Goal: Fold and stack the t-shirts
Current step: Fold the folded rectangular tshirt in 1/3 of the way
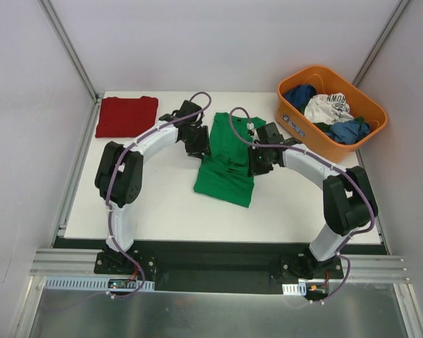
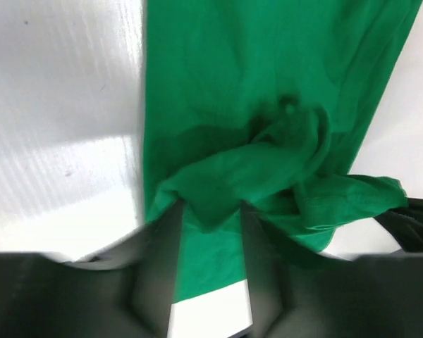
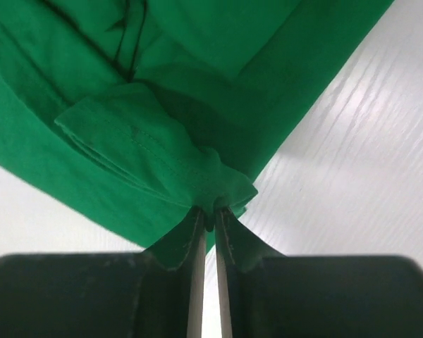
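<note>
The green t-shirt [image 1: 225, 165] lies partly folded in the middle of the table. My right gripper [image 1: 257, 163] is at its right edge and is shut on a bunched hem of the green t-shirt [image 3: 148, 148], pinched at the tips of my right gripper [image 3: 210, 211]. My left gripper [image 1: 197, 144] is at the shirt's left edge. In the left wrist view my left gripper [image 2: 210, 211] has its jaws apart, with a raised fold of the green t-shirt [image 2: 225, 84] lying between the tips. The dark red t-shirt [image 1: 127, 116] lies folded flat at the back left corner.
An orange basket [image 1: 299, 127] at the back right holds blue garments [image 1: 349, 130] and a white printed garment [image 1: 326, 108]. The white table [image 1: 162, 204] is bare in front of the shirts. Walls and metal frame posts close in the left, back and right sides.
</note>
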`<state>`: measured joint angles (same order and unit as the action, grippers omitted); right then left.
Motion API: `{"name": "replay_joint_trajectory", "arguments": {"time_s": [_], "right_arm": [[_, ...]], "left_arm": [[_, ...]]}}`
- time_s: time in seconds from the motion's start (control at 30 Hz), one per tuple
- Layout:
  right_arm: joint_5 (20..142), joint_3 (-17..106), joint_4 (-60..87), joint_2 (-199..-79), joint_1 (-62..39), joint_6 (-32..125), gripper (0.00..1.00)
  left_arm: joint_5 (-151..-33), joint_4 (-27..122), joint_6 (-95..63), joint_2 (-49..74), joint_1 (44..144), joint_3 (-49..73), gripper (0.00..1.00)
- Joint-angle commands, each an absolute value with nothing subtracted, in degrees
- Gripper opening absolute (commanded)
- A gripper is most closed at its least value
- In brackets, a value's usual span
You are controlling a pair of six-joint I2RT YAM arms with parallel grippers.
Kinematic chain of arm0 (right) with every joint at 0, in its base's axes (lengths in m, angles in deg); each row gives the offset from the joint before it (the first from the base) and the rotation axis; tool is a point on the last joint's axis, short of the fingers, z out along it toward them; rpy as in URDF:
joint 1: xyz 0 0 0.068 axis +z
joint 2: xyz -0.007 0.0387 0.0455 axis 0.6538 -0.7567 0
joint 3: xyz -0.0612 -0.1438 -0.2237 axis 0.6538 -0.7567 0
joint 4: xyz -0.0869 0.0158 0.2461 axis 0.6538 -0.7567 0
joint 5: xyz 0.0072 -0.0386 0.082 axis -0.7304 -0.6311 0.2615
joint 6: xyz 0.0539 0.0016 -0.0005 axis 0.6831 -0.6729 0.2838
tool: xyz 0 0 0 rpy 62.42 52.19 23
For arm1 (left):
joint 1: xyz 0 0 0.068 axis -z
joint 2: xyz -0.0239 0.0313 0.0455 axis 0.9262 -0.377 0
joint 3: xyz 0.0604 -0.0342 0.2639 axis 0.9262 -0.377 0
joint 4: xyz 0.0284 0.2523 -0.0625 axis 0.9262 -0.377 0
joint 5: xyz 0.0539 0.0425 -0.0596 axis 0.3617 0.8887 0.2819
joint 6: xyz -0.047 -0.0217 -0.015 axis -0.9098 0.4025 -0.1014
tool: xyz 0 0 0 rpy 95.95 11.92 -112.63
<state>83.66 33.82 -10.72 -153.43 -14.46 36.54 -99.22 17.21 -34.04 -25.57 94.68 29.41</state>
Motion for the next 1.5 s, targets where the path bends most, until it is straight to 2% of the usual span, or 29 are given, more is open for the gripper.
{"name": "replay_joint_trajectory", "arguments": {"time_s": [0.0,0.03,0.07,0.1,0.13,0.17,0.2,0.27,0.33,0.5,0.67,0.9,1.17,1.33,1.47], "right_arm": [[79.5,38.06,-9.56,-154.93,-15.69,37.54,0.18],[79.4,38.76,-9.47,-155.11,-15.69,37.55,0.3],[79.58,38.94,-9.47,-155.11,-15.69,37.46,0.37],[81.06,39.12,-9.56,-154.94,-15.6,37.37,0.43],[81.94,38.77,-9.56,-154.15,-15.6,37.37,0.56],[82.56,38.42,-9.47,-153.54,-15.6,37.28,0.59],[83.09,37.81,-9.47,-152.92,-15.52,37.28,0.61],[83.09,36.23,-9.91,-150.64,-15.43,36.85,0.75],[83.97,35.17,-10.18,-147.92,-14.9,36.49,0.97],[90.63,31.83,-7.64,-143.86,-10.78,36.05,0.97],[99.87,35.15,-2.97,-149.21,-5.78,38.51,0.97],[99.36,45.17,-1.83,-162.21,-2.68,39.48,0.97],[86.27,61.69,-6.57,-178.03,-3.83,38.17,0.97],[81.08,66.89,-8.86,-181.04,-5.05,36.58,0.97],[85.01,67.24,-9.04,-178.07,-5.67,34.21,0.97]], "left_arm": [[-101.69,17.23,-32.43,-26.45,93.96,32.66,0.49],[-101.95,17.23,-32.6,-25.66,93.96,32.49,0.57],[-102.13,17.23,-32.78,-24.96,93.96,32.14,0.79],[-102.04,17.14,-32.96,-24.17,93.96,31.18,0.86],[-101.43,17.23,-33.13,-22.34,93.96,30.56,0.92],[-100.99,17.23,-33.22,-21.27,93.96,29.77,0.99],[-100.46,17.23,-33.22,-20.13,93.96,28.11,0.99],[-99.14,17.23,-33.22,-16.44,93.96,25.99,0.99],[-97.83,17.23,-33.4,-12.5,93.96,22.48,0.99],[-92.82,17.23,-35.06,-2.39,93.87,11.78,0.99],[-90.26,16.79,-37.79,5.62,91.85,1.66,0.99],[-89.29,14.86,-38.76,13.89,87.9,-5.39,0.99],[-90.96,13.8,-39.02,13.98,87.01,-5.84,0.99],[-94.74,13.8,-39.29,13.72,87.01,-5.57,0.99],[-95.71,13.89,-39.81,13.28,87.01,-5.84,0.99]]}}
